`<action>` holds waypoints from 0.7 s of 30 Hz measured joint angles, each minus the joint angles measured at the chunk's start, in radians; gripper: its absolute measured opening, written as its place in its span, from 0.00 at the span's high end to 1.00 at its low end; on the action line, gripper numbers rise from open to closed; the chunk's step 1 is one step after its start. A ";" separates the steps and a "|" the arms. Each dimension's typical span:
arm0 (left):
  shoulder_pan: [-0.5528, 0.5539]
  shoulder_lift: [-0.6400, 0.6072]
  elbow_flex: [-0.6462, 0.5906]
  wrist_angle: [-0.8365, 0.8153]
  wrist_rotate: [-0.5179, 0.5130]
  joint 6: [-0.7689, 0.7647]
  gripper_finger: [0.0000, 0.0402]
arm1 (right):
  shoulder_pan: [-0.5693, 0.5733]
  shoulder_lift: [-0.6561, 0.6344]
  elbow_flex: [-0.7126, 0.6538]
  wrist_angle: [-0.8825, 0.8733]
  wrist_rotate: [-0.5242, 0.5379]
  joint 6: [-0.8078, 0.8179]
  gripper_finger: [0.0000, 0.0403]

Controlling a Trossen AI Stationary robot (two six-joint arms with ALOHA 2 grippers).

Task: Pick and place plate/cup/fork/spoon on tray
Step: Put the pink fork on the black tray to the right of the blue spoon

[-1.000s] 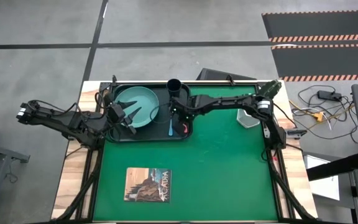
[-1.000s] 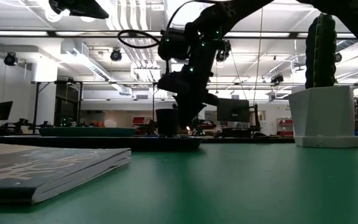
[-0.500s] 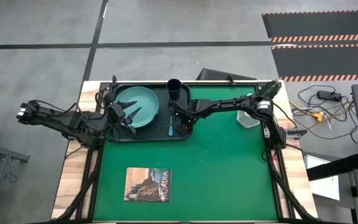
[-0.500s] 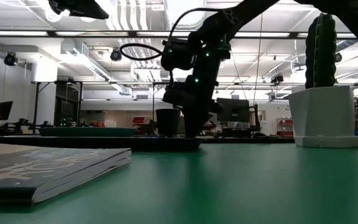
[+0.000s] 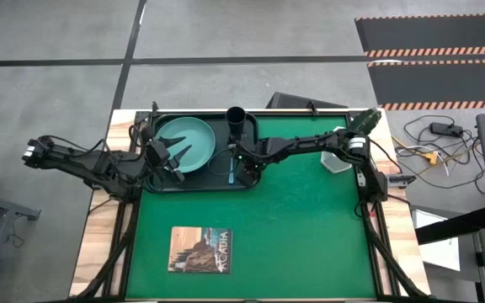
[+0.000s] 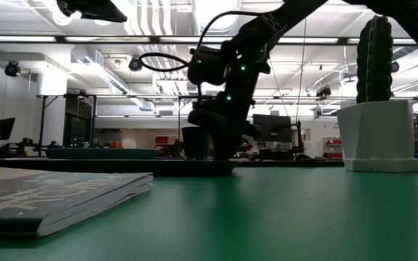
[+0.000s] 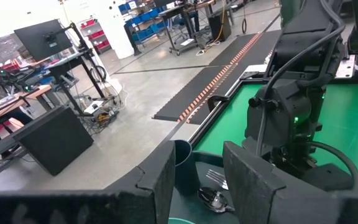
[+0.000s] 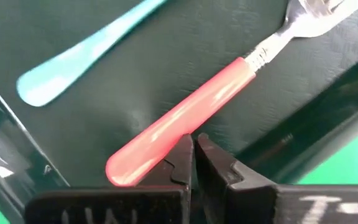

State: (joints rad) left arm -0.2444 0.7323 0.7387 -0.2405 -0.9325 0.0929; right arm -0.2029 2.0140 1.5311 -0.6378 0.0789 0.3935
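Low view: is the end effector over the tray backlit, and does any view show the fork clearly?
Low view: yes, bright ceiling lights leave the right end effector and cup as dark silhouettes, and the near book is out of focus. Right wrist view: the fork is sharp, with a soft glare streak along its red handle, lying on the tray.

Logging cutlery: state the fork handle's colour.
Red-pink; the fork shows best in the right wrist view, lying on the tray.

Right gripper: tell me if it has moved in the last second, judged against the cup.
Yes. In the low view the right gripper has dipped slightly towards the tray; in the high view it stays just below the cup, beside the spoon.
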 joint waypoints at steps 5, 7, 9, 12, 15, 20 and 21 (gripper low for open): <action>0.000 0.000 0.000 0.000 0.000 0.000 0.71 | 0.002 0.000 0.000 0.012 0.000 0.000 0.98; 0.000 0.000 0.000 0.000 0.000 0.000 0.71 | 0.002 0.000 0.000 0.013 0.000 0.000 0.98; 0.000 0.000 0.000 0.000 0.000 0.000 0.71 | 0.003 0.000 0.000 0.018 0.000 0.000 0.98; 0.000 0.000 0.000 0.000 0.000 0.000 0.71 | 0.002 0.000 0.000 0.023 0.000 0.000 0.98; 0.000 0.000 0.000 0.000 0.000 0.000 0.71 | 0.003 0.000 0.000 0.027 0.000 0.001 0.98; 0.000 0.000 0.000 0.000 0.000 0.000 0.71 | 0.004 0.000 0.000 0.053 0.000 0.016 0.98; 0.000 0.000 0.000 0.000 0.000 0.000 0.71 | 0.004 0.000 0.000 0.059 0.001 0.016 0.98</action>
State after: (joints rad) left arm -0.2443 0.7326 0.7387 -0.2405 -0.9325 0.0929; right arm -0.1986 2.0140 1.5311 -0.5786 0.0797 0.4091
